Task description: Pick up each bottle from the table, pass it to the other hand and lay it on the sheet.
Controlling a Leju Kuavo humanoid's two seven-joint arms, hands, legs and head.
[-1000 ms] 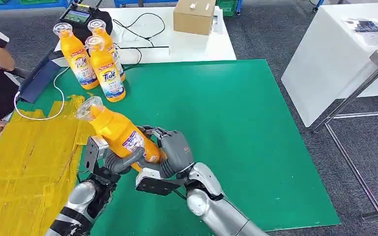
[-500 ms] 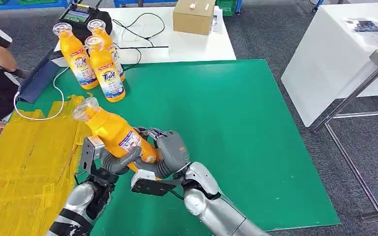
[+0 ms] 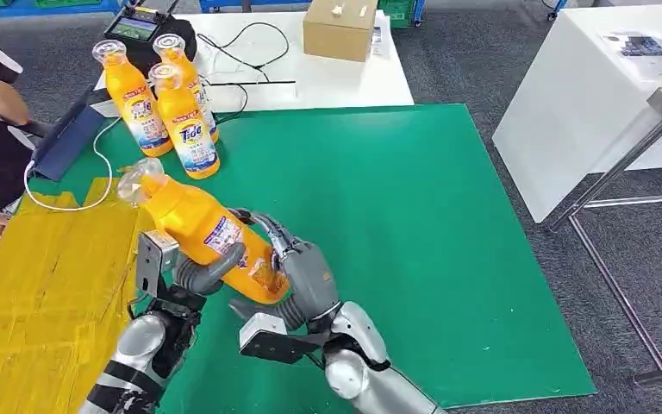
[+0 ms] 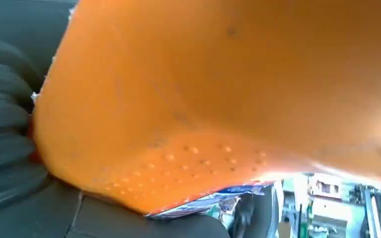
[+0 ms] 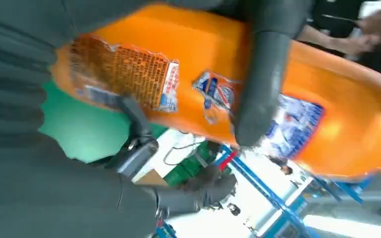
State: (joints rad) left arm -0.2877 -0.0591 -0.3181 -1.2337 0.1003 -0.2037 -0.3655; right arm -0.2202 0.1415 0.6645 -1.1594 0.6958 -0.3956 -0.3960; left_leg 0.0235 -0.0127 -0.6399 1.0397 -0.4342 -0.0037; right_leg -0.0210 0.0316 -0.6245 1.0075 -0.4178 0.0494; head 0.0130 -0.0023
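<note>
Above the green mat's near-left part, the orange bottle lies tilted in both hands, so the left hand should keep its wrap firm until the right hand, cupping the base, lets go.

The held bottle is glossy orange plastic with a clear cap and a shiny printed label; up close its side is dimpled. The three standing bottles look alike. The green mat is smooth and matt. The yellow sheet is creased. Both arms are polished silver metal; the right hand has matt grey ribbed covering. The box is plain brown cardboard.
</note>
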